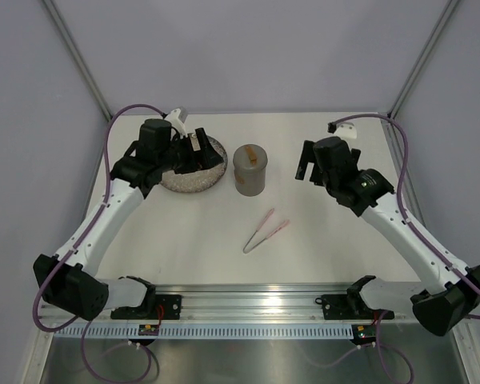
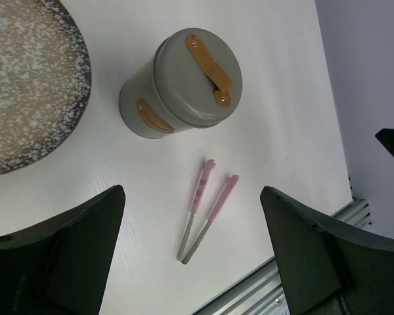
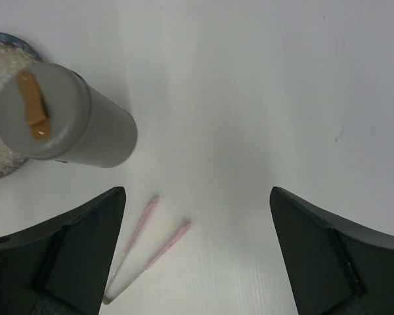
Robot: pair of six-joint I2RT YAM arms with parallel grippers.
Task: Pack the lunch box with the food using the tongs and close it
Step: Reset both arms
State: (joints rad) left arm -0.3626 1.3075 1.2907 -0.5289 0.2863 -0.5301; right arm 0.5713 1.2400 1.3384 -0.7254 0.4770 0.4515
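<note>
Left fingers (image 2: 65, 256) stand wide, empty; right fingers (image 3: 328, 256) stand wide, empty; the closed lunch box (image 1: 250, 170) stands between both pairs; the tongs (image 1: 266, 230) lie on the desk (image 1: 184, 240), apart from both.

The left gripper (image 1: 197, 152) is hovering over the speckled plate (image 1: 204, 183); the lidded lunch box (image 1: 250, 170) is standing just beside it, with the pink tongs (image 1: 266, 230) lying nearer the arm bases.

Tongs (image 1: 266, 231) before lunch box (image 1: 250, 170) — apart
</note>
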